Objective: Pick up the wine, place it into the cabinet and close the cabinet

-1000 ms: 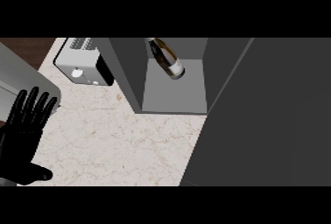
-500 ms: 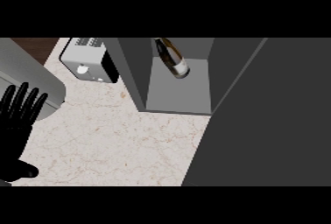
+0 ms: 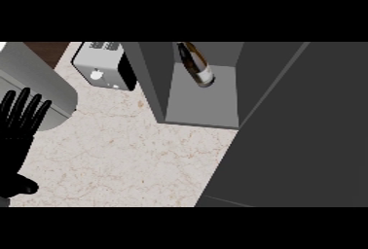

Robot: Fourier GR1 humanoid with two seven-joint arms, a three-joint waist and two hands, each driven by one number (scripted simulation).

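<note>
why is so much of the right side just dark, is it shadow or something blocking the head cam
Head view: no cast shadow; the dark grey cabinet door fills the right side and hides the counter there. Lighting is flat, without glare; the wine bottle in the cabinet shows clearly.

Marble counter (image 3: 129,160), toaster (image 3: 104,65) behind

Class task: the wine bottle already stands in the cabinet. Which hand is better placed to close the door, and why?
Probably the right: the cabinet door fills the right side, while the open left hand rests at the far left edge. The right hand isn't visible.
</note>
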